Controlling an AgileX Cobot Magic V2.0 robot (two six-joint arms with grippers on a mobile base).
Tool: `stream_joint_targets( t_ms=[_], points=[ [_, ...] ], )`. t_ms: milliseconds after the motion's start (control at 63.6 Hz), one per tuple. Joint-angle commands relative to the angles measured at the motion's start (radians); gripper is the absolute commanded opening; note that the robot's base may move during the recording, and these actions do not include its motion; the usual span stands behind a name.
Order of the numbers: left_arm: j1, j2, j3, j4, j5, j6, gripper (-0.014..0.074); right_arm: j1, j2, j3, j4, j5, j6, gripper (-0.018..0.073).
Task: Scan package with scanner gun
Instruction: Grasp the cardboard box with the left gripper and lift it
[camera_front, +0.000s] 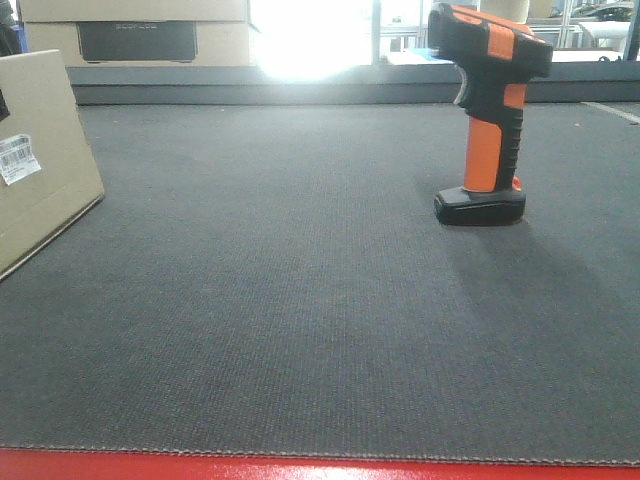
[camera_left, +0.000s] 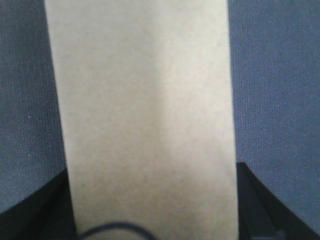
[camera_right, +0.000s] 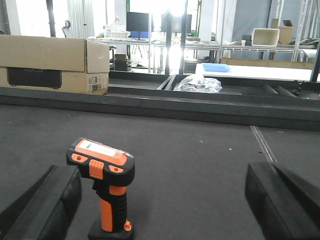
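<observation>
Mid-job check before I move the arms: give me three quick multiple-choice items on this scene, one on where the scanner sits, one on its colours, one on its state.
1. In the front view, where does the scanner gun stand relative to the package?
A. to its right, apart
B. on top of it
C. to its left

2. What colours is the scanner gun?
A. blue and white
B. orange and black
C. all grey

3. What state is the scanner gun in?
A. lying on its side
B. lifted in the air
C. upright on its base

Answers:
1 A: the package is at the left edge and the gun is far right, with bare mat between them.
2 B: it has an orange grip and top panel on a black body.
3 C: its base rests on the mat, and the right claw is open, not gripping it.
</observation>
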Motion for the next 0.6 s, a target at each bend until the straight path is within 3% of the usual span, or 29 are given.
stream_joint_targets(
  t_ms=[0, 157, 424, 582],
  points=[
    [0.000, -0.002, -0.009, -0.002, -0.002, 0.000, -0.0111, 0.016, 0.006, -0.009, -0.005, -0.014, -0.007, 0.0569],
    [0.000, -0.025, -0.011, -0.063, -0.002, 0.000, -0.0111, 0.075, 0.006, -0.009, -0.005, 0.007, -0.007, 0.0569],
    [0.000, -0.137, -0.011, -0.327, -0.002, 0.000, -0.0111, 0.153, 0.006, -0.009, 0.015, 0.081, -0.007, 0.0569],
    [0.000, -0.164, -0.011, -0.478, -0.002, 0.000, -0.0111, 0.197, 0.010, -0.009, 0.093, 0.127, -0.007, 0.0569]
  ],
)
